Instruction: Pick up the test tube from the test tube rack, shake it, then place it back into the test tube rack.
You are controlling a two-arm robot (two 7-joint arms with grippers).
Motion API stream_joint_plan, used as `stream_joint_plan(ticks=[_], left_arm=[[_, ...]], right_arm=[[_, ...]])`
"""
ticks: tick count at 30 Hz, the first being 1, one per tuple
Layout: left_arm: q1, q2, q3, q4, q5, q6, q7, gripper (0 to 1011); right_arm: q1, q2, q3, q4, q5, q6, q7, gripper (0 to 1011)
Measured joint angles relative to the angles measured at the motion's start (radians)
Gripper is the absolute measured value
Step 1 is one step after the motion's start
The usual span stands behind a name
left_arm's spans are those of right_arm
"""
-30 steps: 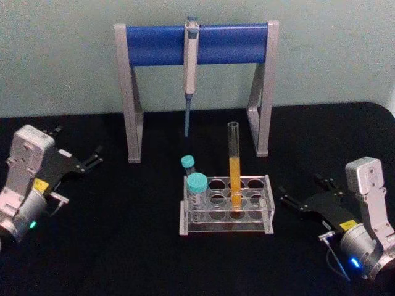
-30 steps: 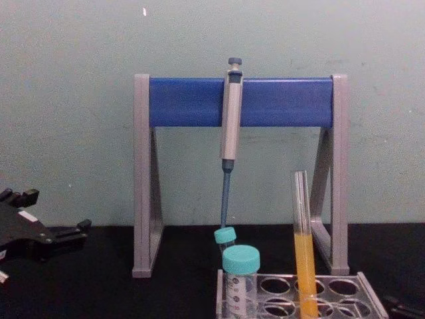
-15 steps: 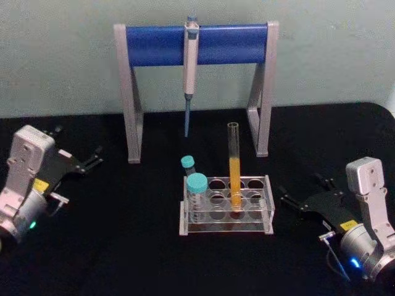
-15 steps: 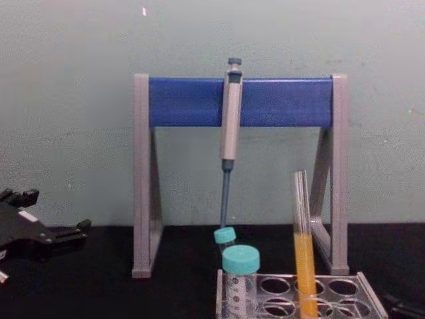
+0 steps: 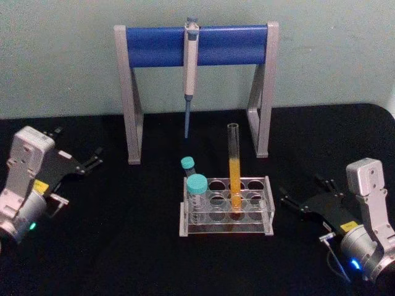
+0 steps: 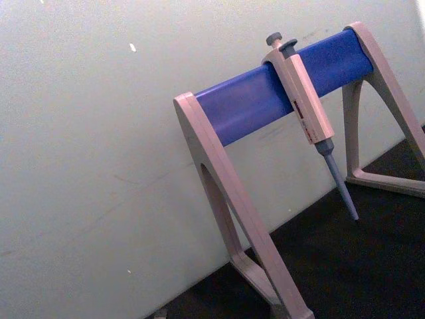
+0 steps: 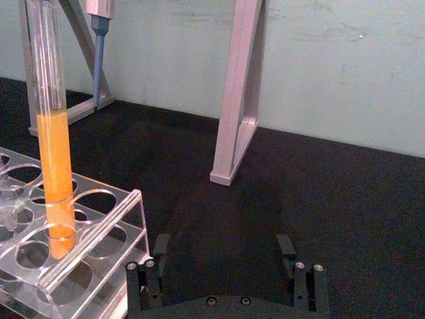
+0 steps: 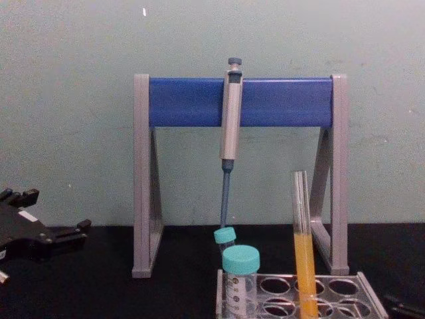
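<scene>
We see the test tube (image 5: 234, 165) standing upright in the test tube rack (image 5: 226, 206), seated in a hole of the middle row toward the rack's right side, its orange-yellow liquid filling roughly the lower half. The rack sits on the black table (image 5: 123, 209) in front of the pipette stand (image 5: 196, 44), from whose blue bar a pipette (image 5: 190, 61) hangs with its tip pointing down. Two teal-capped vials (image 5: 197, 185) occupy the rack's left end (one nearer us, one behind it and tilted).

Our right gripper (image 5: 305, 196) rests low over the table to the right of the rack, close beside it, its fingers pointed toward the rack and spread wide with nothing between them; the right wrist view shows both black fingertips (image 7: 160, 247) apart, with bare table in the gap and the tube off to one side.

Our left gripper (image 5: 92, 159) lies at the table's left edge, far from the rack, angled toward the stand; its fingers are apart.
</scene>
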Motion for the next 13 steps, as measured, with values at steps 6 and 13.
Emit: stream_joint_plan(ticks=[6,13], left_arm=[[0.000,0.000,0.000,0.000,0.000,0.000,0.000,1001],[0.000,0.000,0.000,0.000,0.000,0.000,0.000,1001]], right_arm=[[0.000,0.000,0.000,0.000,0.001,0.000,0.000,1000],[0.000,0.000,0.000,-0.001,0.001,0.000,0.000,1000]])
